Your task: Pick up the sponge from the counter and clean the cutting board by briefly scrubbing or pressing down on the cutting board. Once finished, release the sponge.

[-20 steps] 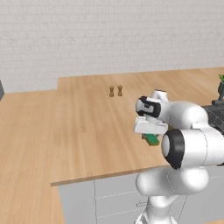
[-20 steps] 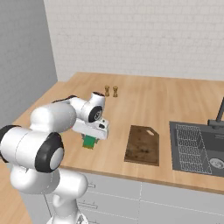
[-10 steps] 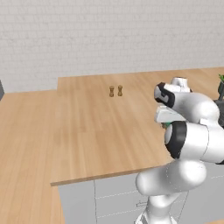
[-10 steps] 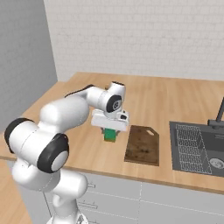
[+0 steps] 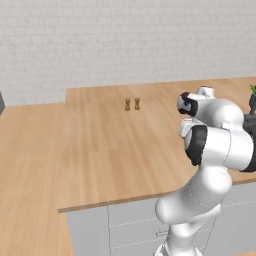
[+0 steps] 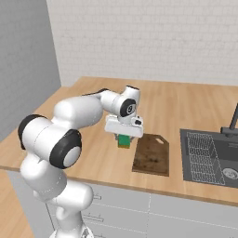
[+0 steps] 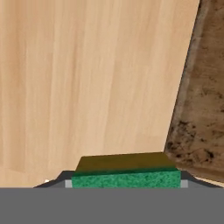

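Gripper (image 6: 123, 138): pinching the sponge (image 6: 123, 140), green block with yellowish layer, held between its 2 fingers above the counter (image 6: 93, 158). Cutting board (image 6: 151, 154): dark brown, flat on the counter just beside the gripper, toward the sink (image 6: 211, 158); in the hand view its edge lies close beside the sponge. 2 small brown shakers (image 5: 132, 104): upright, farther back on the counter, near the wall.

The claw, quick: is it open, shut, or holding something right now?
Claw: shut on the sponge, held above the counter just beside the cutting board.
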Tool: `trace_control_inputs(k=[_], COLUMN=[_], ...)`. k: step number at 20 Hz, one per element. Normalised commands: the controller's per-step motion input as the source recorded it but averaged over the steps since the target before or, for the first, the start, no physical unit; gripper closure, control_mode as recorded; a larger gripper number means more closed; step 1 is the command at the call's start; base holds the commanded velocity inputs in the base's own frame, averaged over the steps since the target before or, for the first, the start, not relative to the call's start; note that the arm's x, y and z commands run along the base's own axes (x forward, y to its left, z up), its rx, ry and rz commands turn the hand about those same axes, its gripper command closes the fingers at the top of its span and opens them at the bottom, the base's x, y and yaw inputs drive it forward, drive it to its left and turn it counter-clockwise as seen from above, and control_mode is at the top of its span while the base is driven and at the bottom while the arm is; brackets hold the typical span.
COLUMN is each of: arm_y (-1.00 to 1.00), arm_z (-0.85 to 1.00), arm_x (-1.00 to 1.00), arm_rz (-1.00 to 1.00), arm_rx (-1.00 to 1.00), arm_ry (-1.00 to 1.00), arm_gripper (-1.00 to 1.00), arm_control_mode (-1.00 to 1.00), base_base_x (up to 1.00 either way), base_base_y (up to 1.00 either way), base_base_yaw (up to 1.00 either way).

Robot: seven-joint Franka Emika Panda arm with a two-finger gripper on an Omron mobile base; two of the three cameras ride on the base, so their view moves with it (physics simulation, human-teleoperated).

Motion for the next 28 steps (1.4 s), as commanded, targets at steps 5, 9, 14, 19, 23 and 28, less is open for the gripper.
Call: trace_control_inputs(k=[5, 9, 14, 19, 23, 28], arm_y=[-0.19, -0.31, -0.35, -0.28, -0.1, -0.01], arm_z=[-0.06, -0.02, -0.27, -0.33, -0.28, -0.1], arm_x=[0.33, 0.3, 0.17, 0.27, 0.42, 0.36], arm_rz=[0.0, 0.0, 0.0, 0.0, 0.0, 0.0], arm_rx=[-0.03, 0.0, 0.0, 0.0, 0.0, 0.0], arm_ry=[0.0, 0.0, 0.0, 0.0, 0.0, -0.02], arm_gripper=[1.0, 1.0, 1.0, 1.0, 1.0, 1.0], arm_control_mode=[-1.0, -1.0, -1.0, -1.0, -1.0, -1.0], base_base_x=[0.0, 0.0, 0.0, 0.0, 0.0, 0.0], base_base_y=[0.0, 0.0, 0.0, 0.0, 0.0, 0.0], base_base_yaw=[0.0, 0.0, 0.0, 0.0, 0.0, 0.0])
